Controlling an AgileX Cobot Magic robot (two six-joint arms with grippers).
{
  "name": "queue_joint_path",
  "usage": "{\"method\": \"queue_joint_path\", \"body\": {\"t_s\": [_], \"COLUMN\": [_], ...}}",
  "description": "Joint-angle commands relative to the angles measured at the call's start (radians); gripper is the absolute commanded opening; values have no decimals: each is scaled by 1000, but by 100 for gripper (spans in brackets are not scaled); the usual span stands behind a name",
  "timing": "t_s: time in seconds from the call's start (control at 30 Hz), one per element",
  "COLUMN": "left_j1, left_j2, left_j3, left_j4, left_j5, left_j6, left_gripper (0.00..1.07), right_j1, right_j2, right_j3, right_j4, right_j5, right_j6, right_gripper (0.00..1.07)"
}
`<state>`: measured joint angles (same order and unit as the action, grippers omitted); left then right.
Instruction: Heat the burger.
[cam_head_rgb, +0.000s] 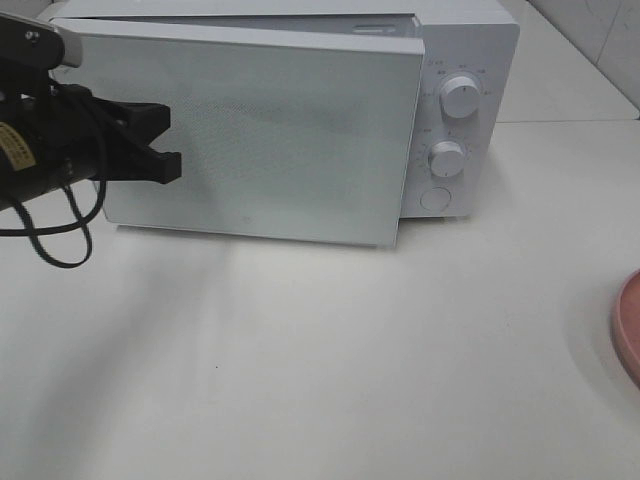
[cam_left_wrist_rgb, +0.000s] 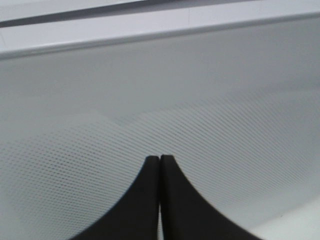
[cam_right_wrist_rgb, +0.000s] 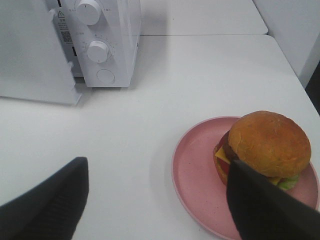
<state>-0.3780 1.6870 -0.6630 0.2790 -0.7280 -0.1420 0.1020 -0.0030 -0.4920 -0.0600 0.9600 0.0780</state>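
Exterior high view shows you the white microwave (cam_head_rgb: 460, 90), its door (cam_head_rgb: 260, 135) swung partly ajar, likely to admit food. Your left gripper (cam_head_rgb: 165, 140), jaws pressed together, sits at the door's face. Your right gripper (cam_right_wrist_rgb: 155, 200) hovers wide apart above the pink plate (cam_right_wrist_rgb: 195, 170) carrying 1 burger (cam_right_wrist_rgb: 265, 145).

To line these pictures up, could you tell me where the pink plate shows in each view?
Exterior high: only a sliver of the pink plate shows, at the right edge, on the table.
Left wrist: not in it; the microwave door fills the picture.
Right wrist: lower right, with the burger on it.
Shared landmark: the microwave's lower knob, in the exterior and right wrist views.
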Motion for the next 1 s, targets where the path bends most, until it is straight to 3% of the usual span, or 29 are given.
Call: {"method": "queue_joint_path", "body": {"t_s": [0.03, 0.1, 0.17, 0.37, 0.43, 0.53, 0.67, 0.87, 1.0], "left_j1": [-65, -77, -126, -165, -196, -201, -230, -246, -246], "left_j2": [64, 79, 148, 216, 275, 290, 351, 416, 402], "left_j3": [-84, -101, -198, -291, -384, -409, -521, -630, -627], "left_j4": [-66, -81, -105, -113, -142, -156, -188, -217, -215], "left_j5": [-5, 3, 37, 72, 103, 113, 171, 241, 266], "left_j6": [-4, -4, -4, -4, -4, -4, -4, 4, 4], "left_gripper": [0, 0, 0, 0, 0, 0, 0, 0, 0], "right_j1": [-7, -7, -7, -7, -7, -7, -7, -7, -7], "right_j2": [-32, -32, -32, -32, -32, -32, -32, -32, -32], "right_j3": [0, 0, 0, 0, 0, 0, 0, 0, 0], "right_j4": [4, 4, 4, 4, 4, 4, 4, 4, 4], "right_j5": [0, 0, 0, 0, 0, 0, 0, 0, 0], "right_j6": [-7, -7, -6, -6, -6, -6, -6, -6, -6], "right_gripper": [76, 76, 76, 76, 76, 76, 76, 76, 76]}}
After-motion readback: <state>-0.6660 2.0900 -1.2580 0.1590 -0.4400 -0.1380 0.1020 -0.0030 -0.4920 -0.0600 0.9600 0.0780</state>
